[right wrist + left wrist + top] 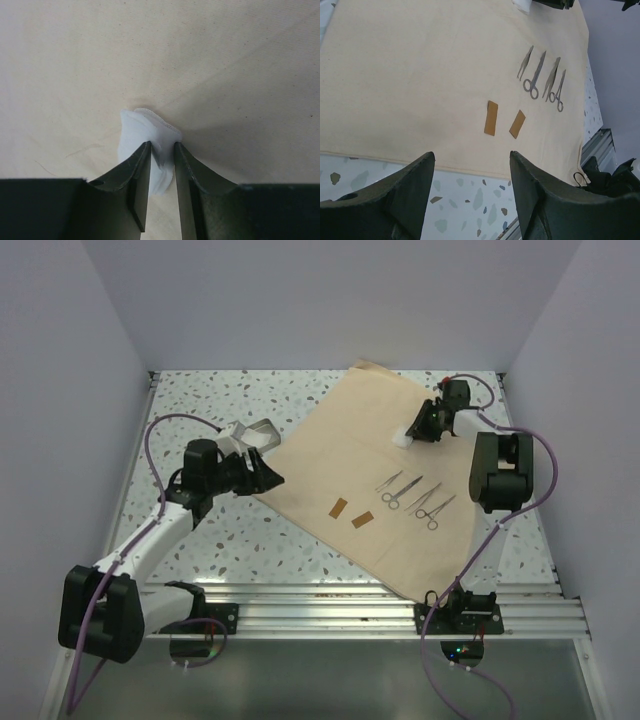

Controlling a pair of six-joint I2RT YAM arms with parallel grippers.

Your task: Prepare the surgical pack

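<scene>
Nearest, along the table's front edge: an aluminium rail carrying both arm bases.

Just beyond, on the left, above the speckled table: the left gripper, spread wide with nothing between its fingers. Fingertips just past the near-left edge of the tan cloth sheet, not touching it.

Spread flat and diagonally over the table's middle and right: that sheet, one corner by the rail, the opposite corner near the far wall.

Lying on it between the two grippers: two small brown strips, side by side but apart. To their right, four silver instruments in a row, ring handles toward the rail.

Farthest, down on the sheet's far part: the right gripper, narrowed to a slim gap and pinching a white pad bunched between the fingers. Cloth puckered around the pinch.
</scene>
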